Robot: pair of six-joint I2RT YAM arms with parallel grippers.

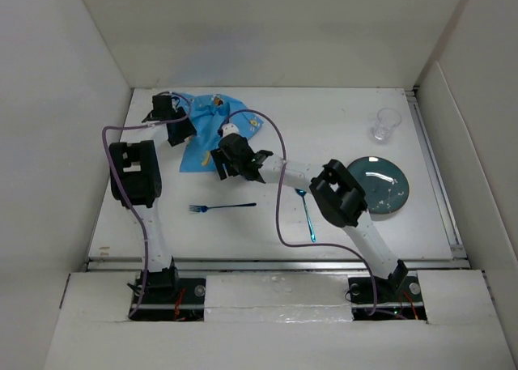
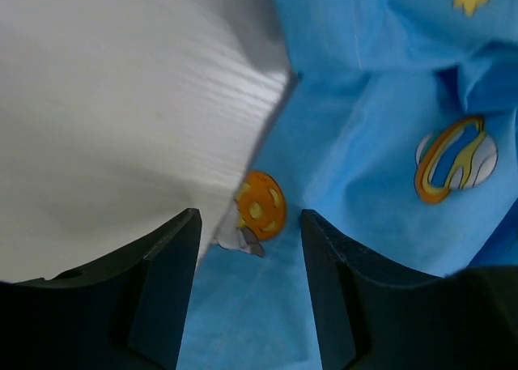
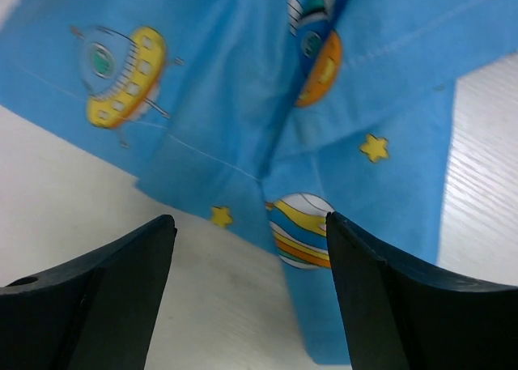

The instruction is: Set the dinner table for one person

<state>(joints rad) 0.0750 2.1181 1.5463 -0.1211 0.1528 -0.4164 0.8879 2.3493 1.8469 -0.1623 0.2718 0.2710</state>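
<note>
Far left, the left gripper [image 1: 180, 131] hovers at the left edge of the blue placemat [image 1: 212, 131]. Its jaws are spread wide, with an orange planet print showing between them. The placemat lies rumpled and folded over itself at the back left of the dinner table [image 1: 324, 127], the white walled-in top spreading under everything here. The right gripper [image 1: 222, 158] hangs over the mat's near edge, fingers parted too, clamping nothing. Nearer us lies a blue fork [image 1: 220, 206], flat on the bare white. Right of it is a blue spoon [image 1: 307, 216], partly under the right arm. Then a teal plate [image 1: 380, 184], and a clear glass [image 1: 386, 125] standing behind it.
</note>
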